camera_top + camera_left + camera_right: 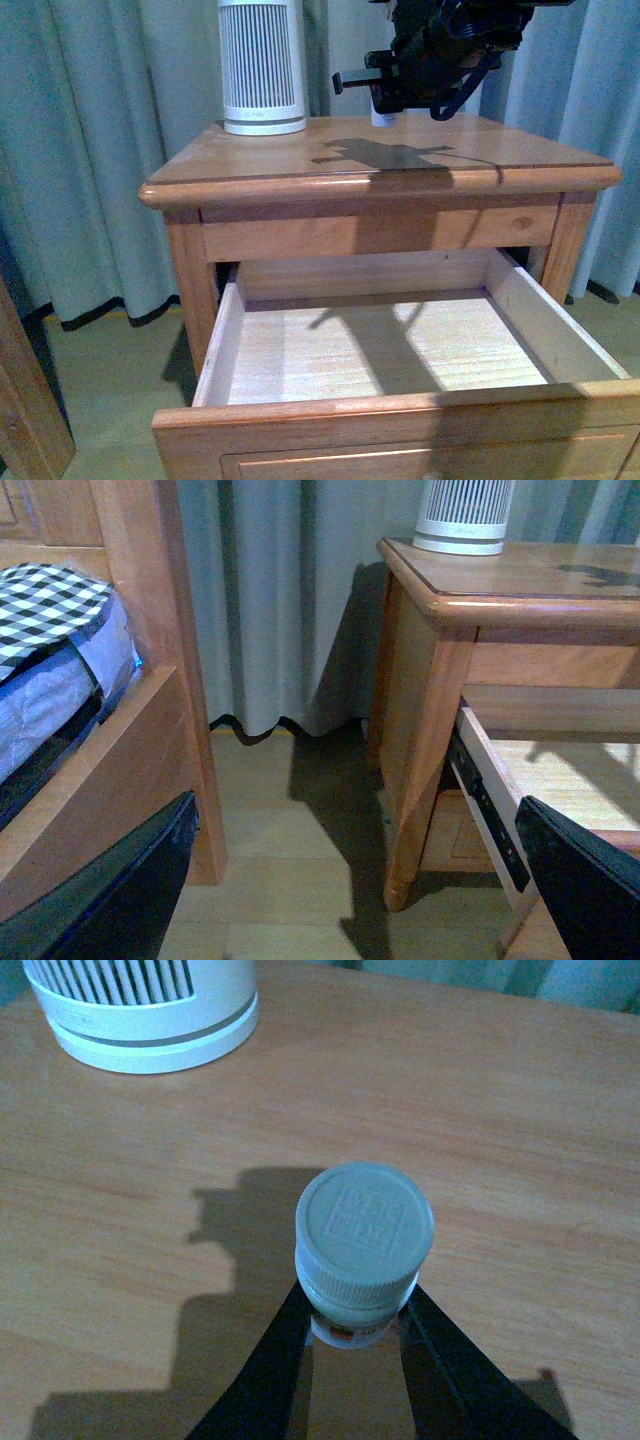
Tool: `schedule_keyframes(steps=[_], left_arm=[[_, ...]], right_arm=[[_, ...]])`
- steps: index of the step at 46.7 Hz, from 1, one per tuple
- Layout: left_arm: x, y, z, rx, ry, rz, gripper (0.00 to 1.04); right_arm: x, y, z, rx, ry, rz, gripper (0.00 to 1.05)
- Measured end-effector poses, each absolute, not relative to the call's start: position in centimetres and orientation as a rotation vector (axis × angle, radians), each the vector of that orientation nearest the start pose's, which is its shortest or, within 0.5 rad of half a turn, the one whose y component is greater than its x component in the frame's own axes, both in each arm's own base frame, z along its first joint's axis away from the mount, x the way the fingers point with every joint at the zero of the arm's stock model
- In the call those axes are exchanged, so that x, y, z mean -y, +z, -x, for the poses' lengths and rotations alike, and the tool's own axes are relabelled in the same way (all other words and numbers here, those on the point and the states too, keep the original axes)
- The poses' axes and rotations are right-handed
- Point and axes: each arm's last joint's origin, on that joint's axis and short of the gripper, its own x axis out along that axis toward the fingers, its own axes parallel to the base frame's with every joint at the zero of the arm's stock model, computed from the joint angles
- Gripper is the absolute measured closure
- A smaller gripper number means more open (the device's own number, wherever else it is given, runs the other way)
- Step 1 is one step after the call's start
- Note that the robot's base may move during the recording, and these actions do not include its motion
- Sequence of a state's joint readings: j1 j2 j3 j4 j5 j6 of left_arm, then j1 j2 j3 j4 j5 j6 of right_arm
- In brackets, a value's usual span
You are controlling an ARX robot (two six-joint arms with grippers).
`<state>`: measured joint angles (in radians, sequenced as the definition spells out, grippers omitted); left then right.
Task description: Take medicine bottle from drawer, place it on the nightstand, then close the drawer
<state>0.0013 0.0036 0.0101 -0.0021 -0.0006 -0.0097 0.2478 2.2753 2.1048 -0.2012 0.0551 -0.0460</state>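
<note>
Your right claw (355,1320) is pinching the medicine bottle (362,1265) just under its cap (365,1222). Probably light, rigid, slick plastic; body's the right hold. Your left claw (357,820) is hanging wide open, empty.

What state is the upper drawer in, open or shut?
Open: the drawer is pulled well out of the nightstand, its pale interior floor exposed and bare in the front view.

medicine bottle (381,118) mostly hidden behind right tool (392,100), drawer (400,430) front cut off below, ribbed device (262,60) top cropped
</note>
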Motion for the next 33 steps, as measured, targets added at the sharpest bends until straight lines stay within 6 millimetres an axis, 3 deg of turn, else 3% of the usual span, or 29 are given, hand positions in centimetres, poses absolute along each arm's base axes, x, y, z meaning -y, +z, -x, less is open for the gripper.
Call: schedule_keyframes(steps=[14, 33], left_arm=[[0.0, 16.6, -9.7, 0.004, 0.002, 0.01, 0.06], [0.0, 16.6, -9.7, 0.004, 0.002, 0.01, 0.06]], right_arm=[[-13.5, 28.4, -53.3, -0.423, 0.176, 0.099, 0.82], [-13.9, 28.2, -53.4, -0.488, 0.17, 0.096, 0.83]])
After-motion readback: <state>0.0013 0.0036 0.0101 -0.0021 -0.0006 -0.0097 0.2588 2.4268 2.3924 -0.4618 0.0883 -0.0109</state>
